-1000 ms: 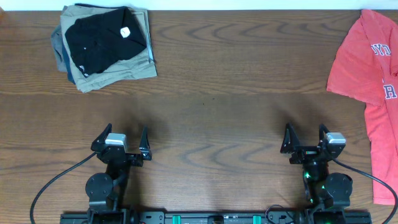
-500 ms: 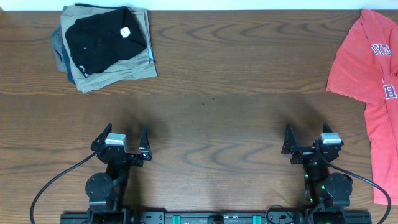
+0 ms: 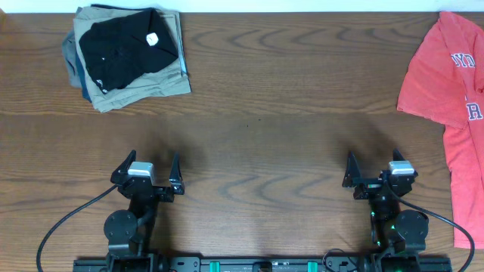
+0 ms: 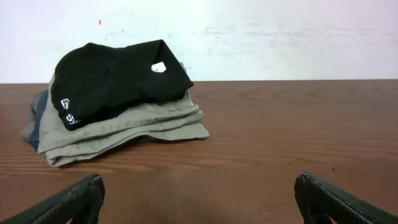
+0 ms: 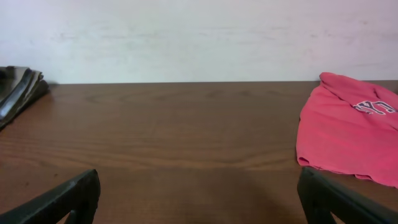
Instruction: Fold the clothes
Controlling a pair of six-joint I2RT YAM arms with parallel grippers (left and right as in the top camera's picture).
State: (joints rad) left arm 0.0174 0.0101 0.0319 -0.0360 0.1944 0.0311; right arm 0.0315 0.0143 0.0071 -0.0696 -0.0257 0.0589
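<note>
A folded black garment [image 3: 125, 47] with a small white tag lies on top of a stack of folded khaki clothes [image 3: 144, 87] at the table's far left; it also shows in the left wrist view [image 4: 112, 81]. A red tee with white letters [image 3: 450, 98] lies spread out at the far right edge, and shows in the right wrist view [image 5: 348, 134]. My left gripper [image 3: 149, 170] is open and empty near the front left. My right gripper [image 3: 370, 168] is open and empty near the front right.
The wooden table [image 3: 265, 113] stretches between the stack and the red tee. A pale wall [image 4: 249, 37] stands behind the table's far edge. The arm bases and black cables [image 3: 68, 223] sit at the front edge.
The right gripper has turned slightly in place. The left arm and the clothes have not moved.
</note>
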